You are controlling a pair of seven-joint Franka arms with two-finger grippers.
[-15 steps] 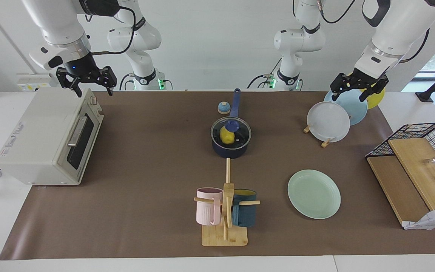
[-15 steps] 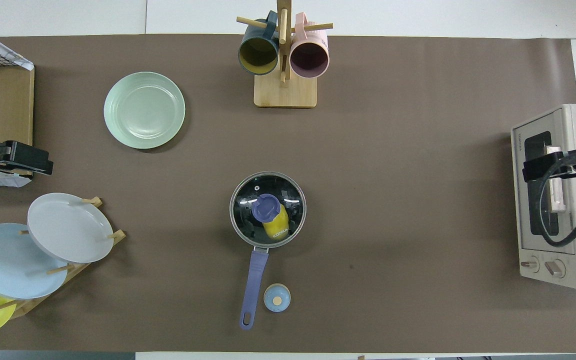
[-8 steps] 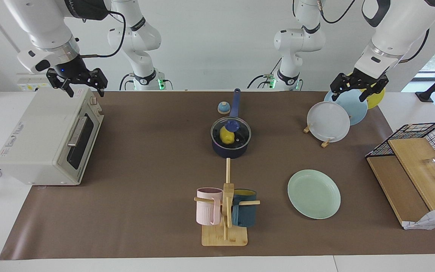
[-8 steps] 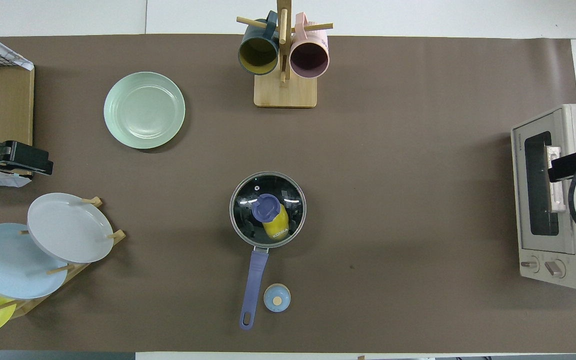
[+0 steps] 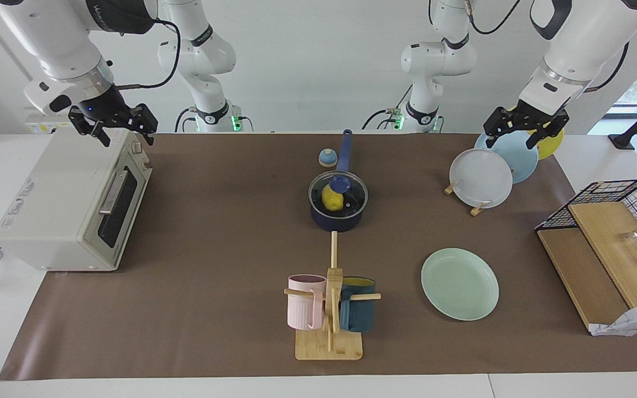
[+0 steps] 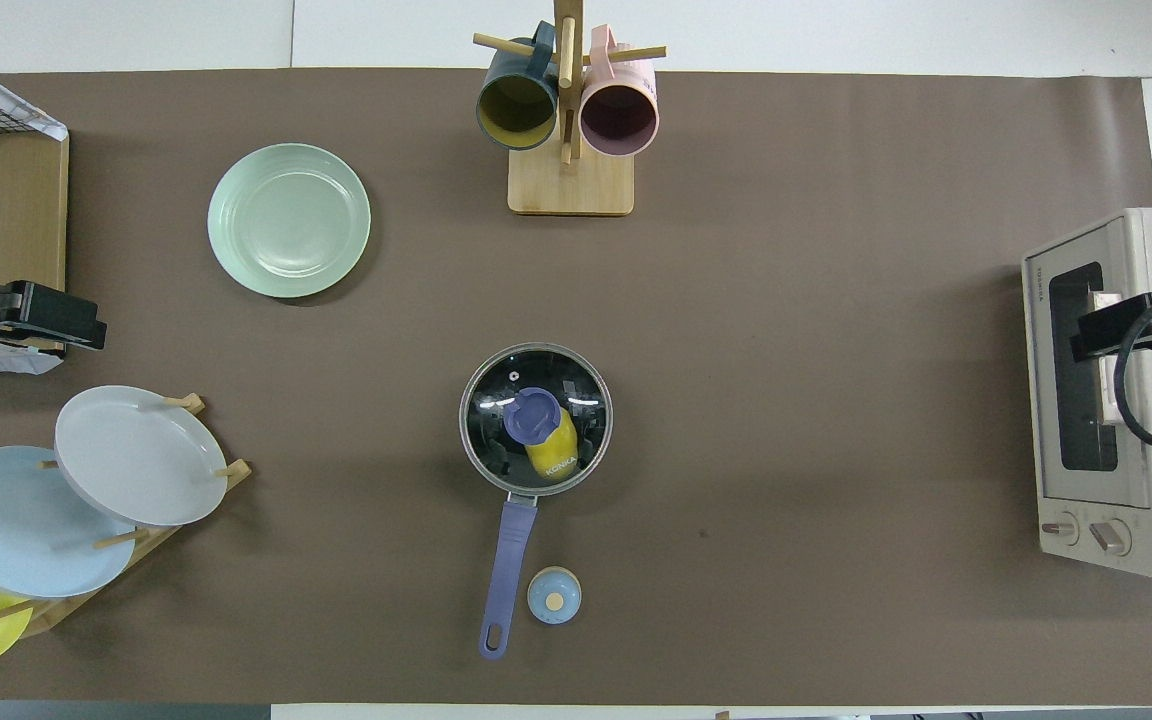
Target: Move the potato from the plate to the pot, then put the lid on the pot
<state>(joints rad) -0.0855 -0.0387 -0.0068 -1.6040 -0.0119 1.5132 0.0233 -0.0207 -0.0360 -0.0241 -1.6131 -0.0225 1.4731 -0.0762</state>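
A: White wall, brown mat over the table (image 5: 213,309). Where's the potato (image 5: 331,198)?

B: In the pot (image 5: 338,216), mid-table, showing through the glass lid (image 6: 536,417), which sits square on the rim. I'd say the job looks done.

A: And the plate (image 5: 460,283)?

B: Bare, farther from the robots than the pot, toward the left arm's end. The pot's handle points at the robots, with a little bell (image 6: 554,595) just beside it.

A: The hands?

B: Both lifted away, probably to stay out of the way. The left hand (image 5: 524,130) hangs over the plate rack (image 5: 479,178), fingers apart, holding nothing. The right hand (image 5: 113,122) hangs over the toaster oven (image 5: 69,202), fingers apart too, nothing in it.

A: Any room to move?

B: Plenty of bare mat around the pot. The mug stand (image 5: 329,309) is well apart near the table's edge, the wire basket (image 5: 617,221) off at the left arm's end.
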